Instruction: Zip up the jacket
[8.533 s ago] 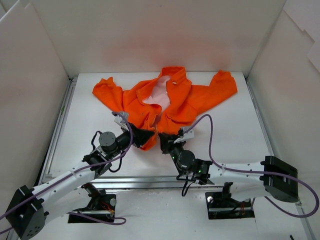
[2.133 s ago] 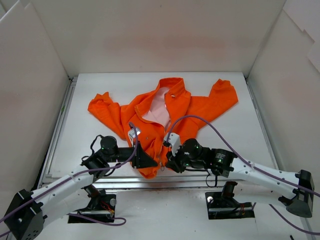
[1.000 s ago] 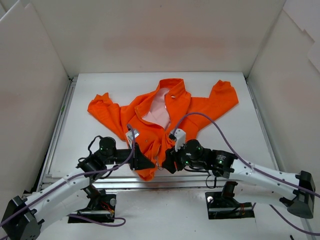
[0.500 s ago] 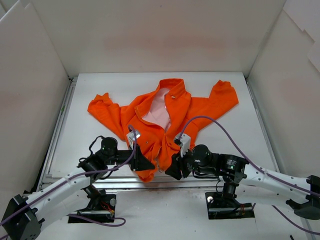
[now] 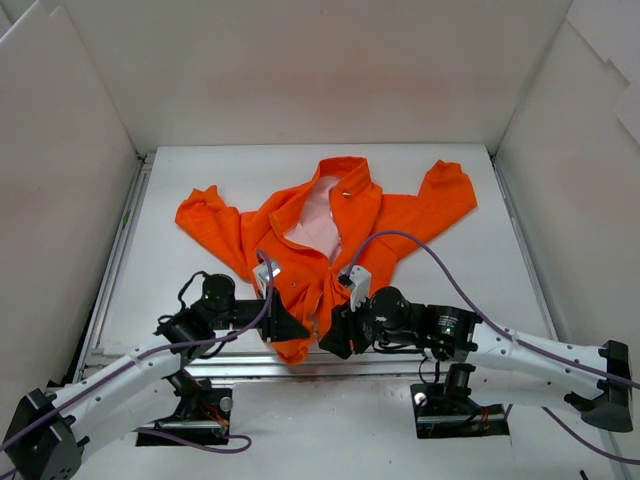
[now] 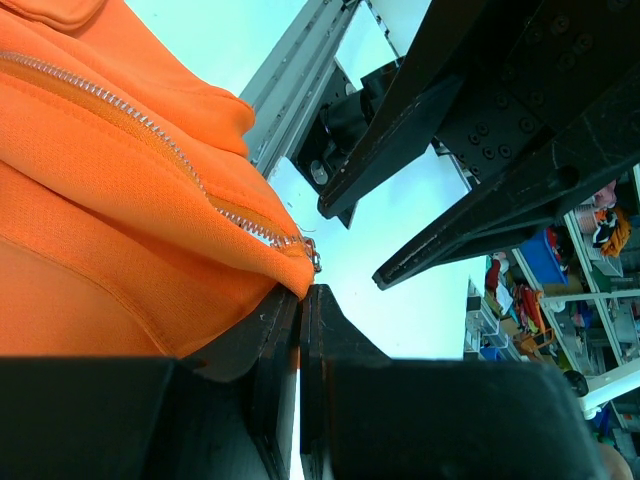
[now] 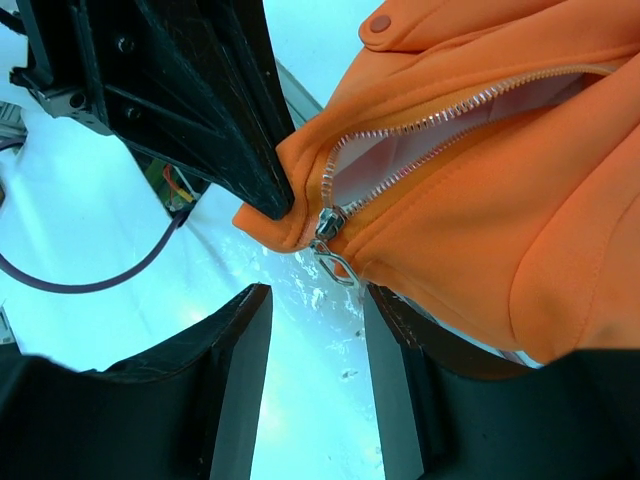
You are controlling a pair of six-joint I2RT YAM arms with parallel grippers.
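Note:
The orange jacket (image 5: 395, 215) lies spread on the white table, collar at the back, pink lining (image 5: 318, 205) showing, hem at the near edge. My left gripper (image 5: 297, 328) is shut on the left bottom corner of the hem (image 6: 285, 262), just under the end of the zipper teeth (image 6: 150, 132). My right gripper (image 5: 330, 343) is open right beside it. In the right wrist view its fingers (image 7: 235, 340) stand just below the silver zipper slider (image 7: 327, 222) and its hanging pull tab (image 7: 340, 266), touching neither. The zipper is open above the slider.
White walls close in the table (image 5: 470, 275) on the left, back and right. A metal rail (image 5: 240, 358) runs along the near edge under the hem. Purple cables (image 5: 440, 265) loop over both arms. The two grippers are nearly touching.
Since 8.5 s ago the jacket has been drawn toward the near edge, with the left gripper at its hem. In the last second my right gripper stayed beside the hem end and shifted slightly left.

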